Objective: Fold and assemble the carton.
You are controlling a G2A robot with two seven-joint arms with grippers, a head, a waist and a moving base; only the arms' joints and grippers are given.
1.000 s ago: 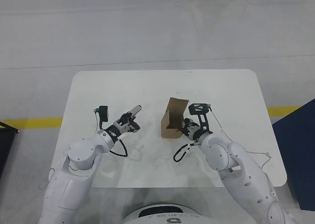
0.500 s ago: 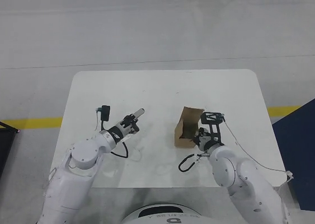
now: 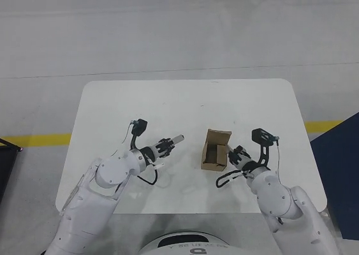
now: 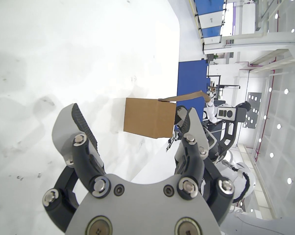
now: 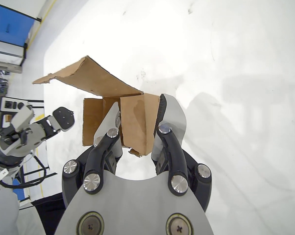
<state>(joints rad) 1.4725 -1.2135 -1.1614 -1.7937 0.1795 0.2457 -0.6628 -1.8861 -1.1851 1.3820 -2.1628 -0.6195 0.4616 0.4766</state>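
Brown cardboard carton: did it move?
Yes. The brown cardboard carton slid a little toward the white table's right edge, seen from the top view.

Carton: brown cardboard, upright, top open, one flap raised.
Place: one wall loosely between the right gripper's fingers; apart from the left gripper.

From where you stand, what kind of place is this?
Probably a factory hall or robot test lab: a yellow line on the grey floor, blue partition panels, and a white table bearing a cardboard carton.
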